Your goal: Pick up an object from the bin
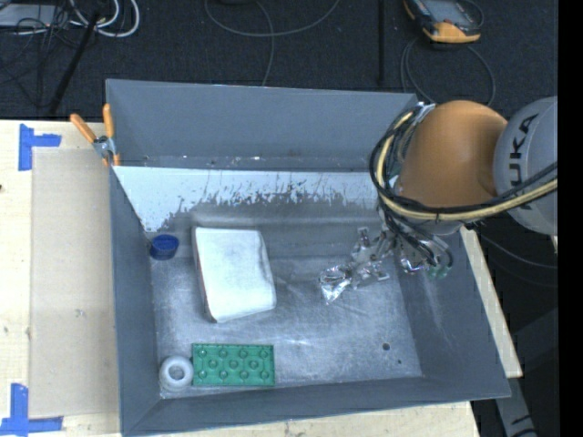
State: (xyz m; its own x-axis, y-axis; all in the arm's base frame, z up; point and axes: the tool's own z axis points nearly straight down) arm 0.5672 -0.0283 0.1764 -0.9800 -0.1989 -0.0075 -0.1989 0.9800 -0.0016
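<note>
The grey bin (273,126) holds a blue cap (164,247), a white pad (233,272), a green studded plate (232,365) and a white ring (176,371) at frame left, while right of centre the end effector (360,267), whose grip I cannot tell as released or clenched, sits low just beside a small silvery crumpled piece (333,285).

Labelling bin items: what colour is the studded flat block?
The studded block is green, seen best in the camera view.

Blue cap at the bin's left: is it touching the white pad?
Apart. The camera view shows bare grey bin floor between the blue cap and the left edge of the white pad.
</note>
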